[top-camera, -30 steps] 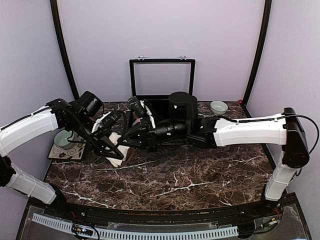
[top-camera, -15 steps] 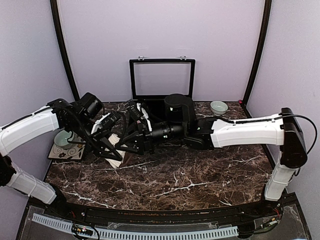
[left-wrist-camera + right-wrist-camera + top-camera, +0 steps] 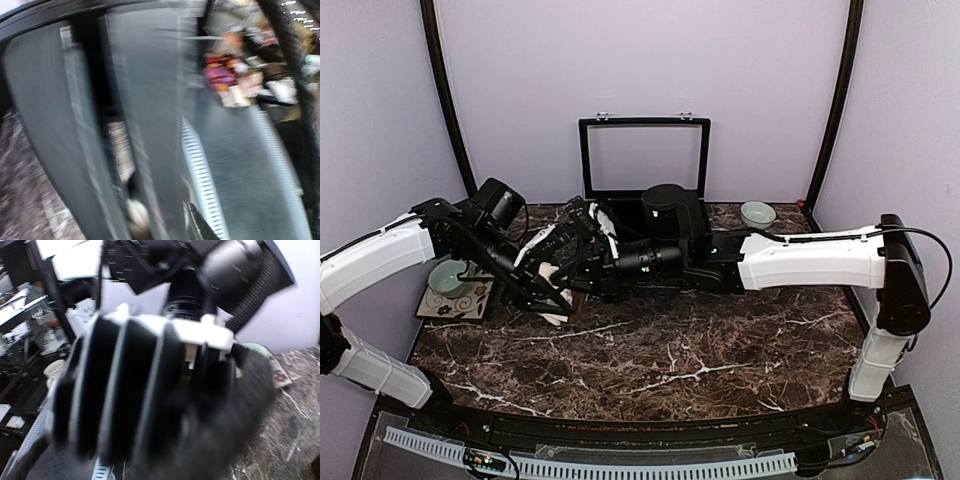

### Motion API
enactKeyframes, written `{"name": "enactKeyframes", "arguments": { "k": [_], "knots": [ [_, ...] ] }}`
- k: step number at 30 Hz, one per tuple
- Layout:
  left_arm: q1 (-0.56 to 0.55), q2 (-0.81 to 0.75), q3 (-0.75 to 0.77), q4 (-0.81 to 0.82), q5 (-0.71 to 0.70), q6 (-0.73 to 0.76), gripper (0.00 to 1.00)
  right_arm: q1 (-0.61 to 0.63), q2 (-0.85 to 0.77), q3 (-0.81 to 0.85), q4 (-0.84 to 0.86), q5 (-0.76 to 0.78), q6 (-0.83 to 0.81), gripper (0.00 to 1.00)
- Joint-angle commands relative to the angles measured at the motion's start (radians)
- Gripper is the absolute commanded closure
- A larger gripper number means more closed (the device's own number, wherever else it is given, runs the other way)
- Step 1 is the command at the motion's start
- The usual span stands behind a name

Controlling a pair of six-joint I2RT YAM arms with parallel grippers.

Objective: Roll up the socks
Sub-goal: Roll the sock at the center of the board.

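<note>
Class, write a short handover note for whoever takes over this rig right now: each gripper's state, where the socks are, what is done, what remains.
Left gripper: high above the left part of the table, with the socks at its fingers. Partly open, but whether it is still moving cannot be told, as its wrist view is blurred.
Right gripper: reaches across to the same spot, close to the left gripper. Open or shut is unclear.
Socks: only scraps of pale fabric show under and between the grippers. The rest is hidden.
Done: no finished roll is visible.
Left: roll the socks, checking both grips first.
</note>
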Motion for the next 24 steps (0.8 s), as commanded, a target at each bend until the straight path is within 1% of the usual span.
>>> {"name": "enactKeyframes", "arguments": {
  "k": [1, 2, 4, 7, 9, 14, 21, 24],
  "knots": [
    [-0.013, -0.027, -0.030, 0.216, -0.379, -0.130, 0.63, 0.012, 0.009, -0.019, 0.020, 0.260, -0.010, 1.00],
    [-0.013, -0.030, -0.035, 0.227, -0.422, -0.128, 0.63, 0.016, 0.006, -0.025, 0.035, 0.324, -0.003, 1.00],
    [-0.013, -0.040, -0.053, 0.260, -0.514, -0.131, 0.60, 0.035, 0.007, -0.027, 0.047, 0.504, 0.007, 1.00],
    [-0.013, -0.046, -0.082, 0.299, -0.616, -0.141, 0.61, 0.072, 0.022, -0.003, 0.028, 0.770, 0.038, 1.00],
    [-0.013, -0.048, -0.087, 0.314, -0.655, -0.147, 0.63, 0.091, 0.050, 0.018, 0.025, 0.853, 0.068, 1.00],
    [-0.013, -0.050, -0.079, 0.333, -0.740, -0.145, 0.71, 0.128, 0.112, 0.099, -0.022, 0.915, 0.138, 1.00],
    [-0.013, -0.050, -0.101, 0.365, -0.864, -0.115, 1.00, 0.134, 0.111, 0.104, -0.021, 0.897, 0.260, 1.00],
    [-0.013, -0.045, -0.087, 0.367, -0.872, -0.124, 1.00, 0.133, 0.117, 0.112, -0.019, 0.873, 0.286, 1.00]
  ]
}}
